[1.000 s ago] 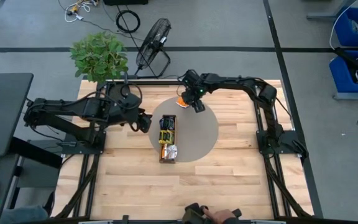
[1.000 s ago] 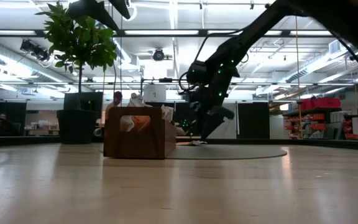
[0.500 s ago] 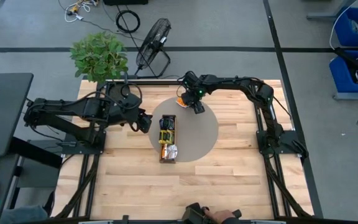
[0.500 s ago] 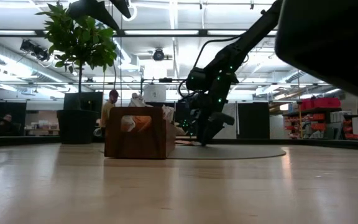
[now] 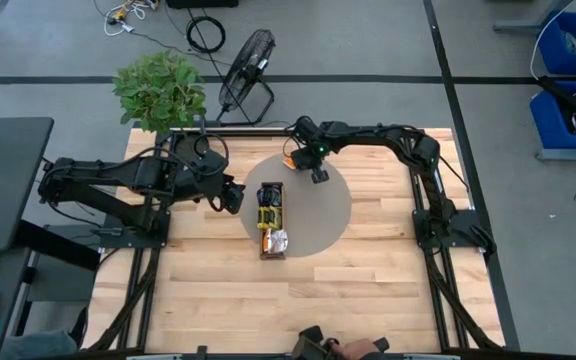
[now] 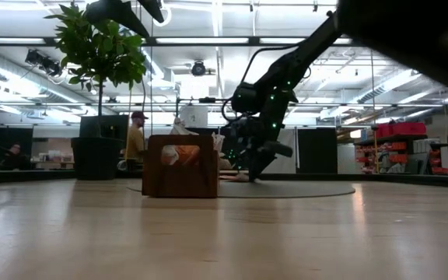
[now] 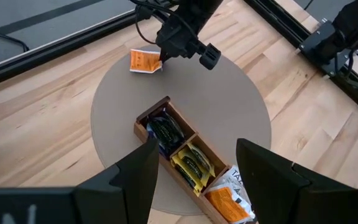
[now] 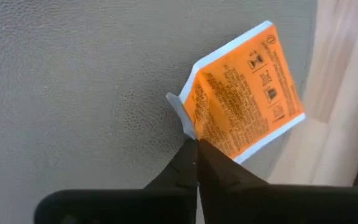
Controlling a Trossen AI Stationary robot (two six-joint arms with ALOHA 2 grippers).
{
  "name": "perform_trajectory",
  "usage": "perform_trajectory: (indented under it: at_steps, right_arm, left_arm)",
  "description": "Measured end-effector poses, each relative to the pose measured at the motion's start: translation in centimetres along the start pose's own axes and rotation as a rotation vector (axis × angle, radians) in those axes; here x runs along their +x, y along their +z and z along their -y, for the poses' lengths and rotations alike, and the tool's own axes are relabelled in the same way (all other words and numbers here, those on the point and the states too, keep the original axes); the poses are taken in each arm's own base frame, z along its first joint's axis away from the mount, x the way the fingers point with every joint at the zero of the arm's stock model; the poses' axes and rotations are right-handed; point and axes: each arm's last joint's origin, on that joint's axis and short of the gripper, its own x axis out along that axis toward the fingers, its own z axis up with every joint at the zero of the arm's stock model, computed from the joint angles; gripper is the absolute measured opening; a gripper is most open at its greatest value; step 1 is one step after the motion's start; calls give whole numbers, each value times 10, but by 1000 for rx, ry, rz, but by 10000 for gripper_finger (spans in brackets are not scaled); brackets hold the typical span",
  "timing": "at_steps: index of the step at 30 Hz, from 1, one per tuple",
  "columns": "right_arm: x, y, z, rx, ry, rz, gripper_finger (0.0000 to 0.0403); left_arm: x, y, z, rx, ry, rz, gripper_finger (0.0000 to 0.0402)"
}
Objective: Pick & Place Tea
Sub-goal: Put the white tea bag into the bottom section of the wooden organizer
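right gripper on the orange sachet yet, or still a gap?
Touching. The right wrist view shows the right gripper shut, its tips pinching the lower edge of the orange sachet on the grey mat.

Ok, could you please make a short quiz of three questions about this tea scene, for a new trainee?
1. True or false: the right gripper has its jaws shut on the edge of the orange sachet.
2. Where does that sachet lie? A) in the wooden tray B) at the far rim of the round grey mat C) on the floor
3. Fill in: the left gripper waits beside the wooden tray with its jaws ____.

Key: 1 true. 2 B, on the round grey mat, close to the bare wood table. 3 open.
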Motion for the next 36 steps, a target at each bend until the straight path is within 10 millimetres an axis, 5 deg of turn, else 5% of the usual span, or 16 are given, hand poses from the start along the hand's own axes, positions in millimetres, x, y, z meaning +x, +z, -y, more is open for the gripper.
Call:
perform_trajectory:
  at_steps: [11,20,26,36]
  right_arm:
    - [-33,10,-1,46,-79,4,2]
    - [-121,31,-28,235,-86,149,1]
    - [-176,41,-60,423,48,285,0]
    - [-216,74,-103,725,426,506,0]
  left_arm:
    - [0,0,0,29,-2,-1,220]
    - [0,0,3,288,-34,0,220]
    - [-2,11,14,654,-108,143,220]
    - [1,25,40,954,-325,352,220]
